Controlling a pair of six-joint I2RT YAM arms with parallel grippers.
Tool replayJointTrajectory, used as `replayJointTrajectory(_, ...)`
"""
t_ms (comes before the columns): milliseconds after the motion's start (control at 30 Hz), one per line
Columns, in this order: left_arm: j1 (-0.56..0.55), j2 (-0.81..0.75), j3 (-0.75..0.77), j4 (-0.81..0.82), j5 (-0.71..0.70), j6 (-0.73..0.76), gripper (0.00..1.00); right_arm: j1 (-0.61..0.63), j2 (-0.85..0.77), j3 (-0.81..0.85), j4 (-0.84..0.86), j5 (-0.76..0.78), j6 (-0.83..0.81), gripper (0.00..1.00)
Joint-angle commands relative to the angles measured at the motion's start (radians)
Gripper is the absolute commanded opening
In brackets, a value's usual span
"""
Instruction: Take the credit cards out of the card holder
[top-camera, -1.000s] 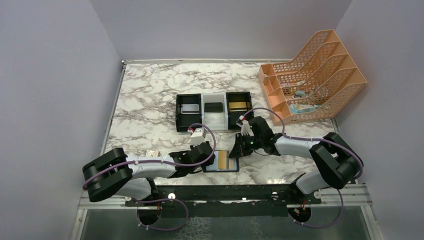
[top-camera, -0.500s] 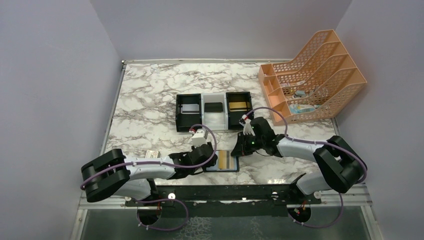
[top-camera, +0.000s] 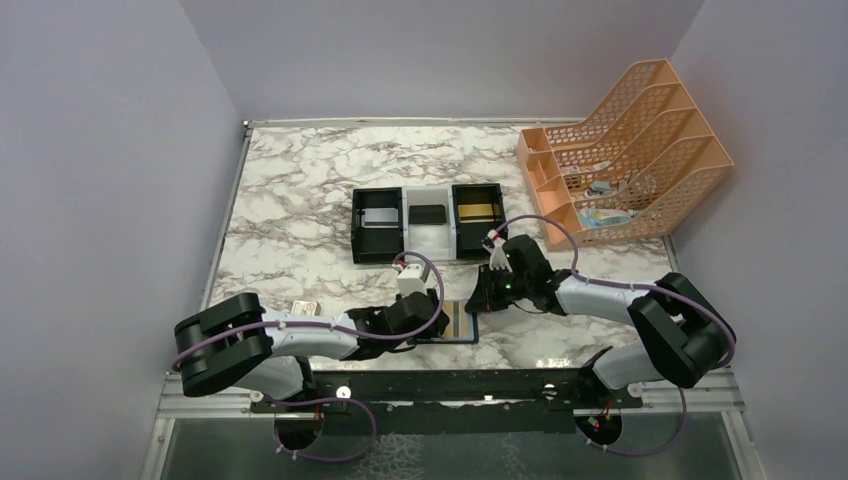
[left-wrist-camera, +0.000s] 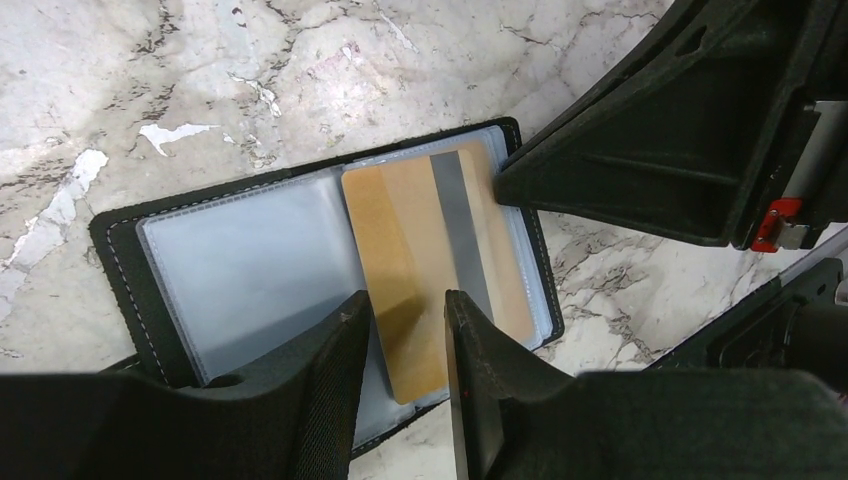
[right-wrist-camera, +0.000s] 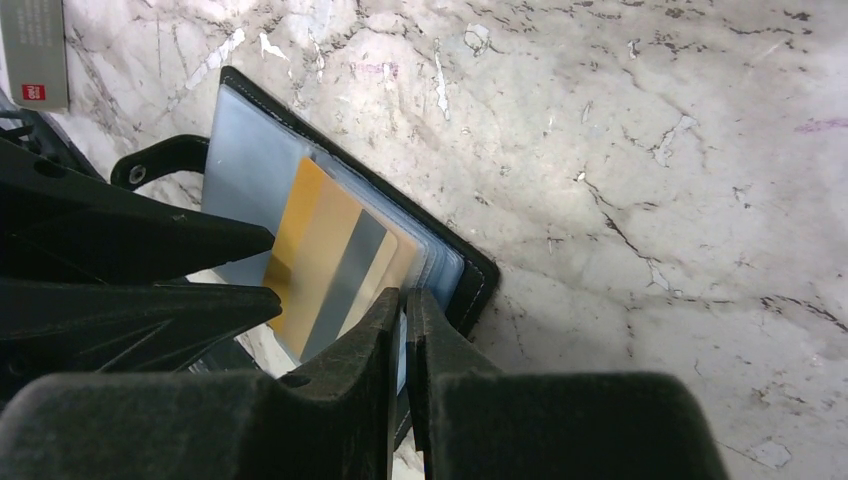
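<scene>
- Nearest the bases, the left claw (left-wrist-camera: 405, 300) points down over the left long edge of the gold card (left-wrist-camera: 430, 230). Its jaws are apart and hold nothing, and the gap straddles that edge of the card. I judge it is lined up to drag or pinch the card out to the left.
- That gold card, with a grey stripe along it, lies on the right-hand pocket of the card holder (left-wrist-camera: 250, 270). It sits slightly askew to the pocket, which suggests it is partly drawn out but not yet free.
- Under it, the card holder lies open and flat on the marble table (left-wrist-camera: 300, 60), between the two arms. Its left pocket looks empty.
- Just beyond, the right claw (right-wrist-camera: 402, 295) is at the holder's far right edge. Its jaws are pressed together on what looks like the edge of the pocket pages. It is probably there to pin the holder so that it does not slide when the card is pulled.
- Off to the left, beside the left arm, lies a white box (top-camera: 305, 307) with a red mark, which looks to play no part here.
- Farther back stands a three-part tray (top-camera: 380, 255), with a silver-grey flat piece on the left, something dark in the middle and something gold on the right.
- Farthest, in the right corner, an orange file rack (top-camera: 630, 150) stands well apart from the work.
</scene>
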Motion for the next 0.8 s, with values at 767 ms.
replayJointTrajectory(767, -0.006, -0.056, -0.133, 0.094, 0.004, -0.097, 0.27, 0.001, -0.104, -0.003, -0.023, -0.190, -0.037, 0.10)
